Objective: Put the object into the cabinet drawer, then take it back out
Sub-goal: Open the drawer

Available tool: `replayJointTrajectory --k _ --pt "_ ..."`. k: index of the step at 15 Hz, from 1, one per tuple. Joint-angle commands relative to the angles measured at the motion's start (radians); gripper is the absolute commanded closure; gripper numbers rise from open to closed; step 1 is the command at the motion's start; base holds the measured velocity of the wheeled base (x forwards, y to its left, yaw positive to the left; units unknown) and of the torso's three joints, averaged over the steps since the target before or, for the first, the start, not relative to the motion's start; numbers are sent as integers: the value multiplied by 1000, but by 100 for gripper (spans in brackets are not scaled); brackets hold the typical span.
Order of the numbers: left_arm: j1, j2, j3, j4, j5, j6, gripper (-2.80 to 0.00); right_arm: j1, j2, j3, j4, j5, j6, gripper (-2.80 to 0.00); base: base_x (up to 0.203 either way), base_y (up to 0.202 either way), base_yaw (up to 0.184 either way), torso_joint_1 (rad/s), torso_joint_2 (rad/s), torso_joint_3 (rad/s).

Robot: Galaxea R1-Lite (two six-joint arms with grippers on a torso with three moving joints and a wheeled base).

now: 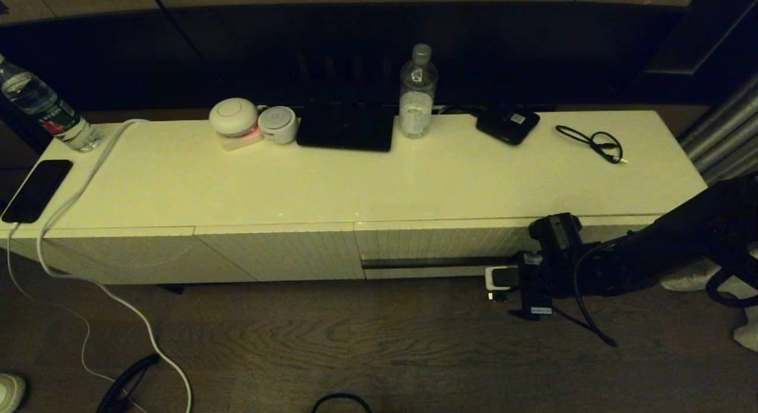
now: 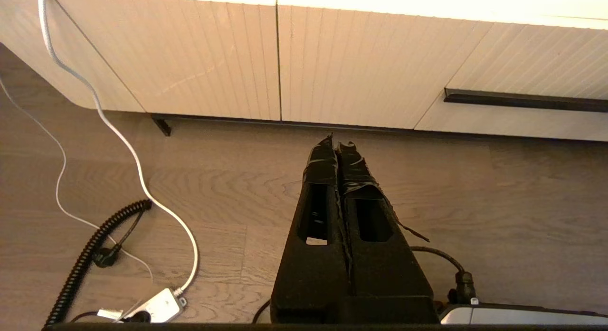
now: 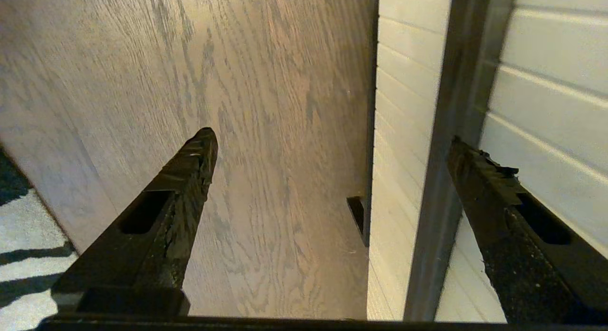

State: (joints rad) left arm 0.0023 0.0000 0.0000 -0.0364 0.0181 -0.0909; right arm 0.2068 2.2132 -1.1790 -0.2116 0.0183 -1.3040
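With its jaws spread wide and empty, right gripper nears cabinet drawer handle slot; hooking and pulling follow.

Cream cabinet top with water bottle, phone

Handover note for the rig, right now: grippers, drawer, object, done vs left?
Right gripper: open, at the cabinet drawer front, one finger by the slot handle, the other over the floor; nothing gripped.
Left gripper: shut, empty, parked low above the floor.
Drawer looks closed.
Object: on the cabinet top, beside the water bottle, untouched.
Done: approach to the handle.
Left: open the drawer, object in, object out.
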Motion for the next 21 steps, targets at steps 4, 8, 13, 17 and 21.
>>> replayJointTrajectory --k 4,8,13,17,21 --pt "1 -2 0 0 0 -1 0 -16 46 -44 -43 -1 -10 -280 0 0 0 0 0 0" --pt "1 -2 0 0 0 -1 0 -21 51 -65 -43 -1 -12 -280 0 0 0 0 0 0" --pt "1 -2 0 0 0 -1 0 -23 79 -114 -43 -1 -9 -280 0 0 0 0 0 0" --pt "1 -2 0 0 0 -1 0 -27 86 -105 -43 -1 -11 -280 0 0 0 0 0 0" --pt "-1 -2 1 0 0 -1 0 -27 88 -80 -42 2 -8 -280 0 0 0 0 0 0"
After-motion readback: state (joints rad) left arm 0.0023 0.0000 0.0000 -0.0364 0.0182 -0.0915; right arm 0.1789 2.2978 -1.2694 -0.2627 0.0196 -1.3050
